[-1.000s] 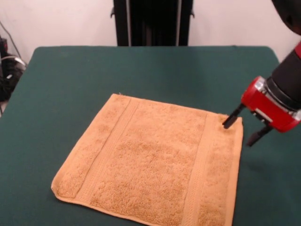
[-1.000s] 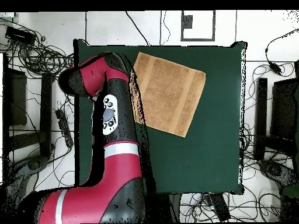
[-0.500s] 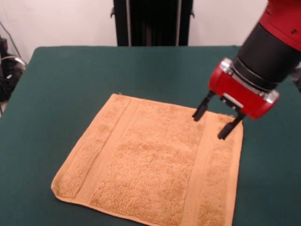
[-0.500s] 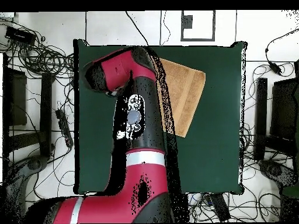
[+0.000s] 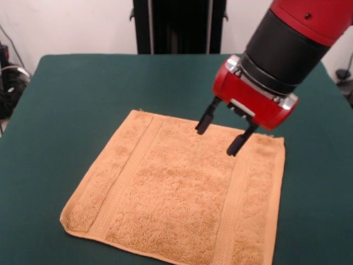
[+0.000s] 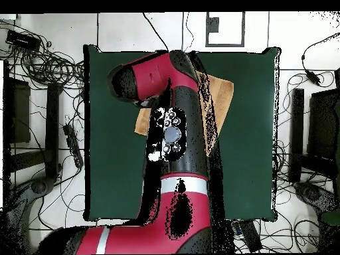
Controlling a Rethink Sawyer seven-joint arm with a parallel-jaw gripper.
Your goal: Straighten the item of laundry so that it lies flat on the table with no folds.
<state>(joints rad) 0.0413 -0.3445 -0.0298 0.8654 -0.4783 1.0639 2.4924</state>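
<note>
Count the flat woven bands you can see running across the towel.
2. One band runs along the towel near its left edge in the front view; the other band lies near its right edge, below the open gripper. The towel's near edge is cropped.

Tangled cables (image 6: 40, 63) on the floor; a white wall (image 5: 71, 25).

Golden-orange towel (image 5: 182, 193) of rough, looped terry with flatter woven bands, dark green table (image 5: 71, 94) matt and cloth-like, arm's red shell (image 5: 251, 102) glossy, smooth plastic, black matt fingers (image 5: 204, 121)
</note>
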